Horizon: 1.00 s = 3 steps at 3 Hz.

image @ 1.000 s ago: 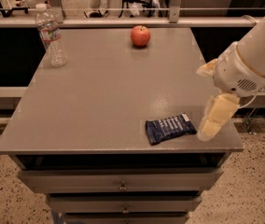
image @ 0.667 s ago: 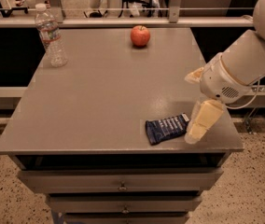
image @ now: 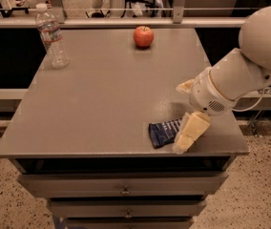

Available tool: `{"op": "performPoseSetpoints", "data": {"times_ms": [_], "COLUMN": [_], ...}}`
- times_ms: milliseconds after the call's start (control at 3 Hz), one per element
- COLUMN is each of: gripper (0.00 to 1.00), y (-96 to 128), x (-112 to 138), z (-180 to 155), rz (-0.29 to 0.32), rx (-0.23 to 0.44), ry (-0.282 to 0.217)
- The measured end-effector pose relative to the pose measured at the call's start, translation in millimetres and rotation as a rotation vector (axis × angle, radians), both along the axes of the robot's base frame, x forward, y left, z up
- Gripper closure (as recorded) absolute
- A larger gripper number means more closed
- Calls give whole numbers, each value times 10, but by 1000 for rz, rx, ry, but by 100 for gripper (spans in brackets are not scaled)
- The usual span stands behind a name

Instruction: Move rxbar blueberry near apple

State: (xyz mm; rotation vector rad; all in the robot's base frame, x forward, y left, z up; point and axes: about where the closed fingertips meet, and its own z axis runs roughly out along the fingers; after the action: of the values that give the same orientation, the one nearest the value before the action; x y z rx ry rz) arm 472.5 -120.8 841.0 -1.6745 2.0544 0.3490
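The rxbar blueberry point(image: 162, 132) is a flat dark blue wrapper lying near the front right edge of the grey table point(image: 107, 99). The apple point(image: 143, 36) is round and red, at the far middle of the table. My gripper point(image: 189, 133) hangs from the white arm point(image: 243, 70) on the right, its cream fingers point(image: 192, 130) pointing down and covering the bar's right end. The fingertips touch or nearly touch the table there.
A clear plastic water bottle point(image: 53, 36) stands at the table's far left. Drawers point(image: 123, 190) sit under the tabletop. A rail point(image: 126, 13) and dark gap lie behind the table. Speckled floor surrounds it.
My arm and gripper have moved left and down, from beside the bar's right end to over it. The bar, apple and bottle have not moved.
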Motion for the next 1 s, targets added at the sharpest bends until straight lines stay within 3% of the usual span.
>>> {"op": "performPoseSetpoints", "data": {"times_ms": [333, 667, 1000], "gripper": [15, 38, 68], "y": [17, 29, -10], "x": [-24, -19, 6], "z": [-111, -134, -34], "rz": [-19, -31, -45], "rx": [9, 17, 18], "ry": [-2, -10, -26]}}
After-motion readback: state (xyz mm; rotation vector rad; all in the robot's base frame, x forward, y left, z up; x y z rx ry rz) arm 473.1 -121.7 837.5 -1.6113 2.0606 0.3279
